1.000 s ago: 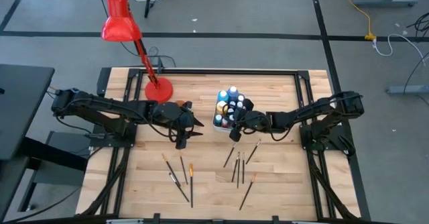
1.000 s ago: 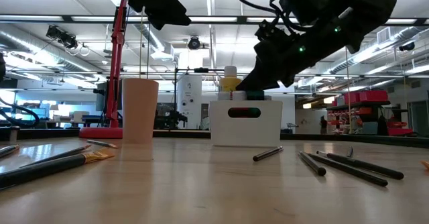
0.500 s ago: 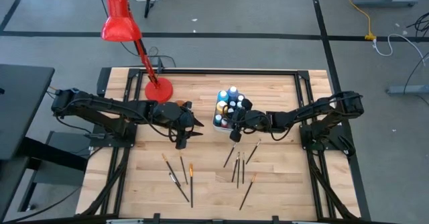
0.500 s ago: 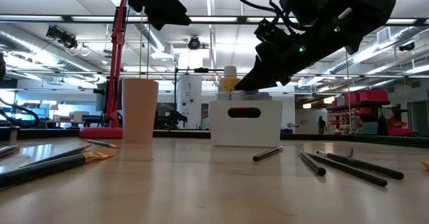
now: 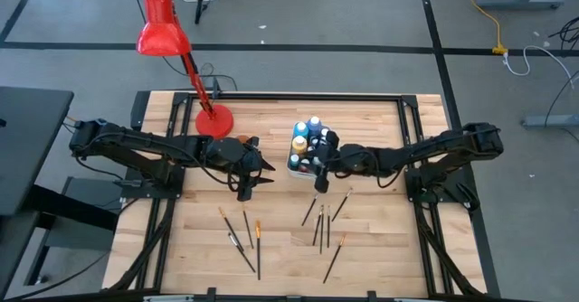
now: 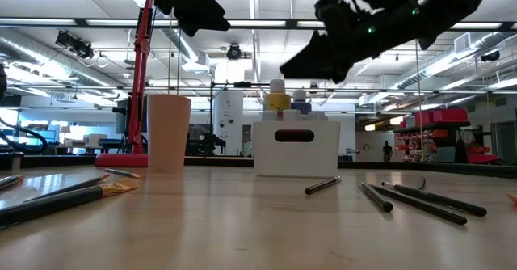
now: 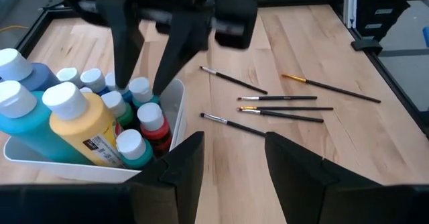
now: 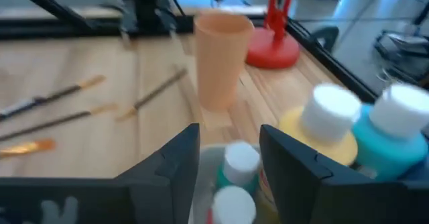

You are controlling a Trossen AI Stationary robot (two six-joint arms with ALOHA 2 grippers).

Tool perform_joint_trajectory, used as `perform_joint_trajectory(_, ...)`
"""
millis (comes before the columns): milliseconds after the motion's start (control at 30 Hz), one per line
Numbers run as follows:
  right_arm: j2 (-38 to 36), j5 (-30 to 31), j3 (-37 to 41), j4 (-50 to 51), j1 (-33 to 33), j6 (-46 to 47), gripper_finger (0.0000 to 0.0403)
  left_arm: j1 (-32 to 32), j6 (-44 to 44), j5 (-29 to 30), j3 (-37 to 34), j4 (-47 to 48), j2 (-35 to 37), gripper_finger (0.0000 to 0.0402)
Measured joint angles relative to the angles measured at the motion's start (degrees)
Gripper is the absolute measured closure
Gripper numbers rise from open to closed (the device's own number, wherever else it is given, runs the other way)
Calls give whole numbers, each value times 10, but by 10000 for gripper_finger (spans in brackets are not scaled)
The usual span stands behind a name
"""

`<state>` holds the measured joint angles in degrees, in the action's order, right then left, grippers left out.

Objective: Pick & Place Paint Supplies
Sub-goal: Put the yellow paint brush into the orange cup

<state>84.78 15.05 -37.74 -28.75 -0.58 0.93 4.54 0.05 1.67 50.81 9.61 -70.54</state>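
Hovering spread and empty over the white bin [image 5: 296, 164] of paint bottles [image 5: 299, 145], the right hand [image 5: 318, 164] next needs a brush [image 5: 310, 211] from the bench [image 5: 380, 239].

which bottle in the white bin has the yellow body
The big yellow bottle with a white cap, standing at the bin's edge beside the two large blue bottles; the others are blue, green or red.

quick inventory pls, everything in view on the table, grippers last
white bin: one, mid-table, holding the bottles
paint bottles: about ten, white caps; blue, teal, yellow, green, red
brushes: about nine, dark or wood handled, lying loose in two groups on the table's near half
cup: one, peach, upright beside the lamp base
desk lamp: one, red, far-left part of the table
left gripper: open, empty, beside the cup
right gripper: open, empty, raised over the bin
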Motion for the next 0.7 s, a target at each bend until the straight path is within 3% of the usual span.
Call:
perform_joint_trajectory(333, -29, -159, 0, -25, -11, 1, 245, 33, -43, 0, 0, 10, 0, 235)
perform_joint_trajectory(467, -29, -185, 0, -25, -26, 15, 245, 63, -62, 13, 0, 30, 0, 235)
perform_joint_trajectory(700, -27, -191, 0, -24, -60, 29, 246, 118, -168, 111, 0, 103, 0, 235)
